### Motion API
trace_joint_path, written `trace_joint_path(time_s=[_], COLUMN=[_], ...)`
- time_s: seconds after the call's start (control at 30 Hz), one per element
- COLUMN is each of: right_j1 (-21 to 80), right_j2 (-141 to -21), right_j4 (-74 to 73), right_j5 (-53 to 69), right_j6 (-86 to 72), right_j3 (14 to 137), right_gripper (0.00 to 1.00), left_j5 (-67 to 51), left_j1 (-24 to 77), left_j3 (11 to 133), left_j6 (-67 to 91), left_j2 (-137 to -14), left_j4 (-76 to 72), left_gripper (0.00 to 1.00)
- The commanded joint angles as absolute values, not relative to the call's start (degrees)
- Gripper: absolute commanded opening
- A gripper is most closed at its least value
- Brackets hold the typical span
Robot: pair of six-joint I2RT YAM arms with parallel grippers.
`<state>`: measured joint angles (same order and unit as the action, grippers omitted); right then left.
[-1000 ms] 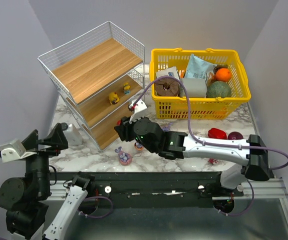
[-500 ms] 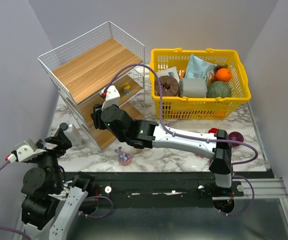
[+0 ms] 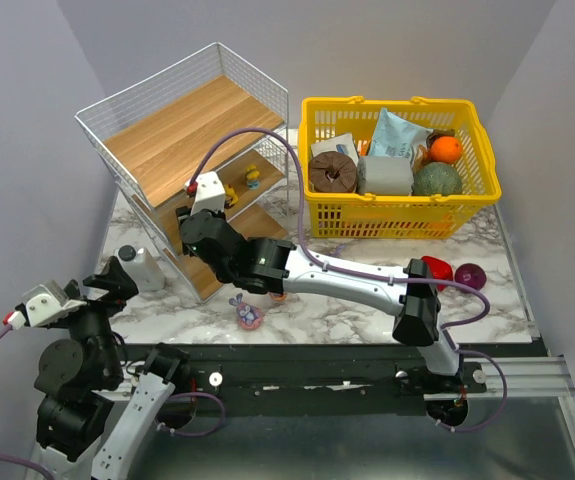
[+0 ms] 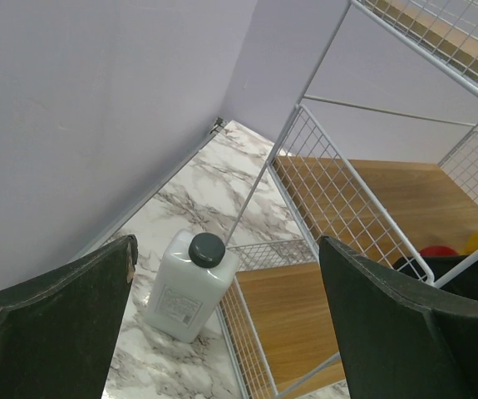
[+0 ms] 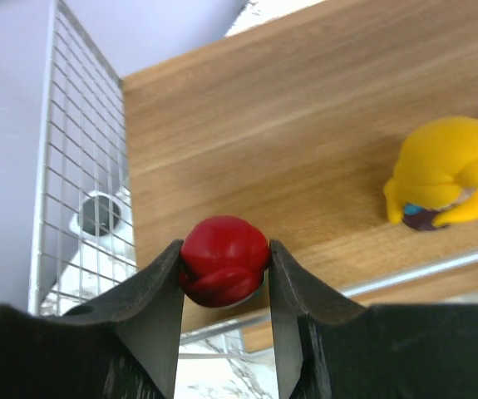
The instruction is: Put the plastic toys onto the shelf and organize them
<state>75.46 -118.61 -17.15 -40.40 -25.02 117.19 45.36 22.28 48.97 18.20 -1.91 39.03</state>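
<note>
The shelf (image 3: pixel 182 130) stands at the worktop's (image 3: pixel 317 320) back left, the basket (image 3: pixel 397 215) right of it, a bottle (image 3: pixel 144 268) by the left edge.

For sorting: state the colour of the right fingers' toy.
Small glossy toy: red; right wrist view.

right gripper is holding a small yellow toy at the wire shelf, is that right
No: the right gripper holds a red toy, not a yellow one, as the right wrist view shows. It is held at the wire shelf.
</note>
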Motion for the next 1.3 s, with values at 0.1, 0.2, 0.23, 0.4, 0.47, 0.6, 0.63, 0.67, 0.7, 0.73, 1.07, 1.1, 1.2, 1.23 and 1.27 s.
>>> trace_joint_path(time_s=[0.1,0.2,0.23,0.4,0.47,0.6,0.63,0.67,0.7,0.73,1.07,1.1,1.2,1.23,1.27], right_j1=[75.94,76.02,75.94,75.94,75.94,75.94,76.02,76.03,76.03,76.03,76.03,76.11,76.11,76.11,76.11], right_j2=[-121.46,-122.52,-122.87,-123.4,-123.22,-122.52,-122.43,-122.26,-122.17,-121.99,-120.67,-120.76,-121.46,-121.64,-121.81], right_j4=[-21.53,-22.06,-22.15,-22.94,-23.29,-23.64,-23.73,-23.73,-23.73,-23.73,-24.08,-24.26,-25.31,-25.57,-25.92], right_j5=[-45.17,-45.26,-45.26,-45.18,-45.09,-44.74,-44.74,-44.74,-44.65,-44.65,-44.3,-44.3,-44.38,-44.47,-44.56], right_j6=[-23.38,-23.29,-23.29,-24.08,-24.52,-25.48,-25.58,-25.66,-26.19,-26.28,-28.83,-28.83,-28.57,-28.48,-28.39], right_j3=[121.81,122.87,123.13,123.05,122.78,121.91,121.38,121.03,120.59,120.32,117.6,117.86,118.74,119.35,119.62], right_gripper=[0.15,0.18,0.21,0.25,0.26,0.28,0.28,0.28,0.28,0.28,0.29,0.29,0.34,0.37,0.39], left_j5=[45.71,44.91,44.91,45.18,45.18,45.26,45.26,45.35,45.53,45.53,46.49,46.67,46.93,46.93,47.02], left_j1=[23.03,23.11,23.12,23.29,23.38,23.64,23.64,23.73,23.82,23.91,24.61,24.61,24.87,24.96,25.13], left_j3=[52.47,52.73,52.73,53.0,53.0,53.09,53.09,53.17,53.09,53.09,52.65,52.56,52.65,52.56,52.56], left_j6=[16.88,16.7,16.53,16.17,16.0,15.91,15.82,15.82,15.73,15.73,15.47,15.38,15.47,15.38,15.38], left_j2=[1.14,0.97,0.97,1.23,1.32,1.41,1.58,1.58,1.67,1.76,2.29,2.29,2.37,2.37,2.37], left_j4=[39.37,39.38,39.46,39.64,39.64,39.81,39.81,39.81,39.81,39.9,40.17,40.08,40.17,40.08,39.99], left_gripper=[0.99,0.99,0.99,0.99,0.99,0.99,0.99,0.99,0.99,0.99,0.99,0.99,0.99,0.99,0.99])
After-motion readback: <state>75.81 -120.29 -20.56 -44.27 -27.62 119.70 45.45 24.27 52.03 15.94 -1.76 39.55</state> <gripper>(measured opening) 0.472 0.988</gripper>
